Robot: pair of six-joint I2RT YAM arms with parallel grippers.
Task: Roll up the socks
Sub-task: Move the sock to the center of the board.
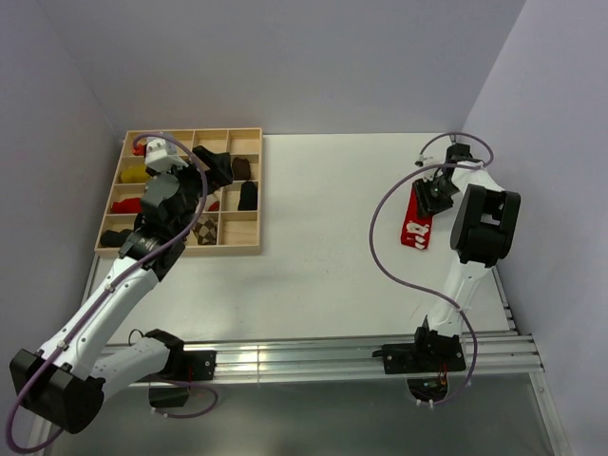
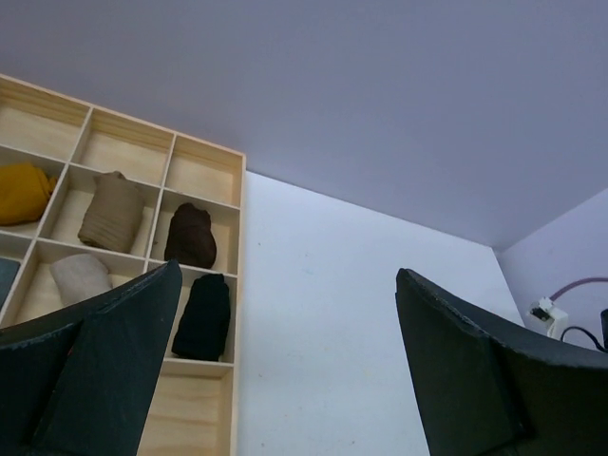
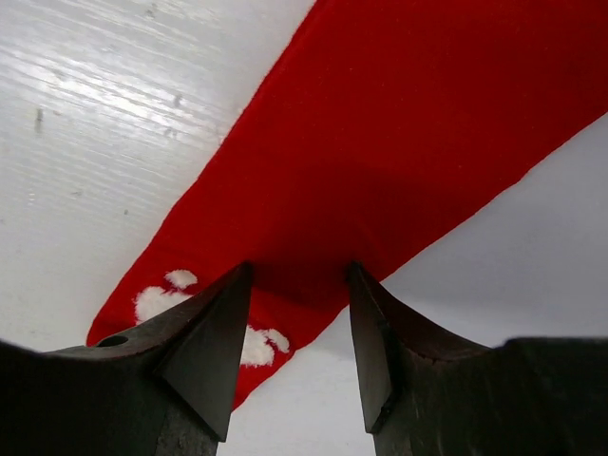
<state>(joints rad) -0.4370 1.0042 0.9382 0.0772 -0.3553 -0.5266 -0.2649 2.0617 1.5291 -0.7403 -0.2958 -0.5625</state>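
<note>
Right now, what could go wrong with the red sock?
The right gripper may pinch only a thin fold of the flat red sock, so it could slip free. The purple cable loops close beside the sock and might drag it during rolling.

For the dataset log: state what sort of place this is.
Likely a robotics lab cell, not a home: a left arm and right arm bolted to a metal rail on a white table, bare walls close around, and a wooden sorting tray of sock bundles.

Matt cloth of the red sock [image 3: 380,142], pale unvarnished wood tray [image 1: 180,250], smooth white table [image 1: 313,275]
</note>
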